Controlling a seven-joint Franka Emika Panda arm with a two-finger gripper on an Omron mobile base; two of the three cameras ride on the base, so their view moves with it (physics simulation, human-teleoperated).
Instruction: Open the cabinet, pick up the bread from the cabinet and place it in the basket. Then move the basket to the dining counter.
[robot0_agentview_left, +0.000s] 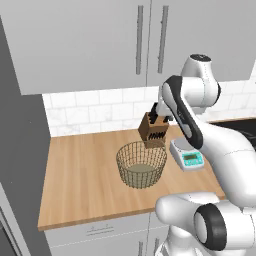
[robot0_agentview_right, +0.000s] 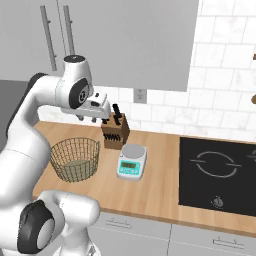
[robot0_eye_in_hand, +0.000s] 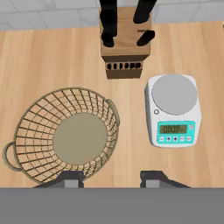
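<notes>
The cabinet (robot0_agentview_left: 90, 45) (robot0_agentview_right: 125, 40) hangs above the counter with both doors shut, and its two bar handles (robot0_agentview_left: 139, 40) stand side by side. The bread is hidden. The wire basket (robot0_agentview_left: 125, 160) (robot0_agentview_right: 62, 155) (robot0_eye_in_hand: 35, 127) stands empty on the wooden counter. My gripper (robot0_agentview_right: 88, 118) (robot0_eye_in_hand: 113, 179) hovers above the counter, pointing down, over the spot between the basket and the scale. It is open with nothing between its fingers. The dining counter is out of view.
A knife block (robot0_agentview_left: 152, 131) (robot0_agentview_right: 115, 132) (robot0_eye_in_hand: 124, 48) stands behind the basket by the tiled wall. A kitchen scale (robot0_agentview_left: 186, 154) (robot0_agentview_right: 131, 161) (robot0_eye_in_hand: 173, 109) lies to the basket's right. A black cooktop (robot0_agentview_right: 217, 175) follows further right. A tall grey panel (robot0_agentview_left: 20, 165) bounds the counter on the left.
</notes>
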